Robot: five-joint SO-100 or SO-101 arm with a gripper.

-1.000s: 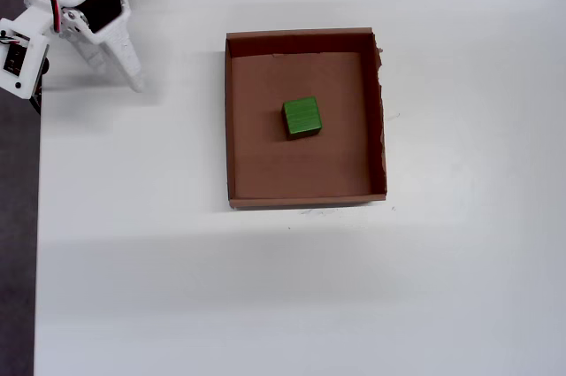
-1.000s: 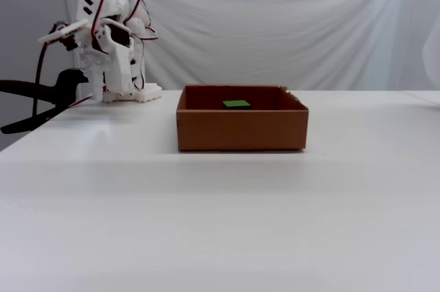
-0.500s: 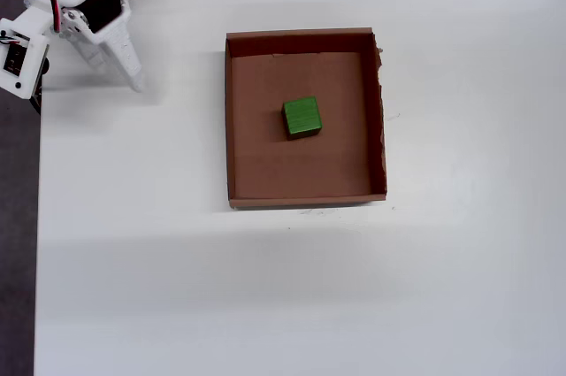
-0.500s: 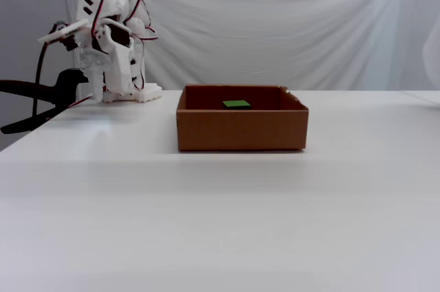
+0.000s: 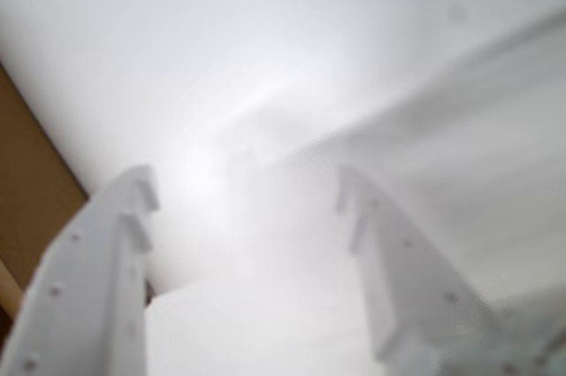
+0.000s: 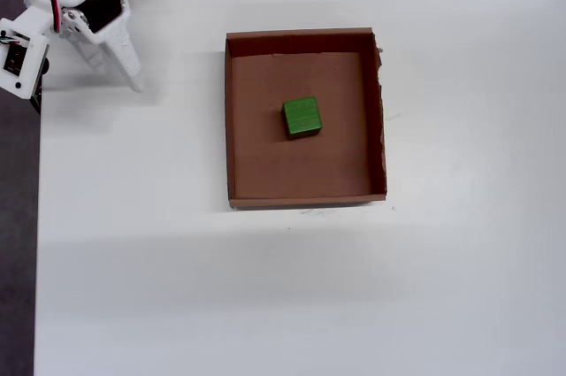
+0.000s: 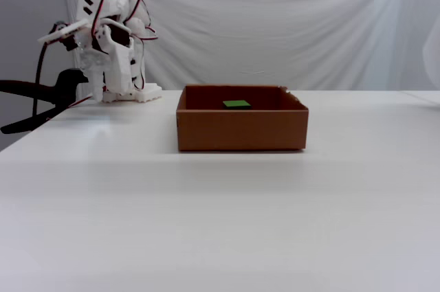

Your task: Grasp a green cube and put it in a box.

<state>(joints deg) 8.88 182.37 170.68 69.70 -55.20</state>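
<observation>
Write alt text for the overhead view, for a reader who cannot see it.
A green cube sits near the middle of a shallow brown cardboard box on a white table. The white robot arm is folded back at the upper left corner, well clear of the box, holding nothing.

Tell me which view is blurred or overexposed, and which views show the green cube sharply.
Wrist view: soft and washed out by white glare, only the gripper fingers readable. Overhead view: sharp, green cube clear inside the box. Fixed view: evenly lit, only the cube's top visible.
</observation>
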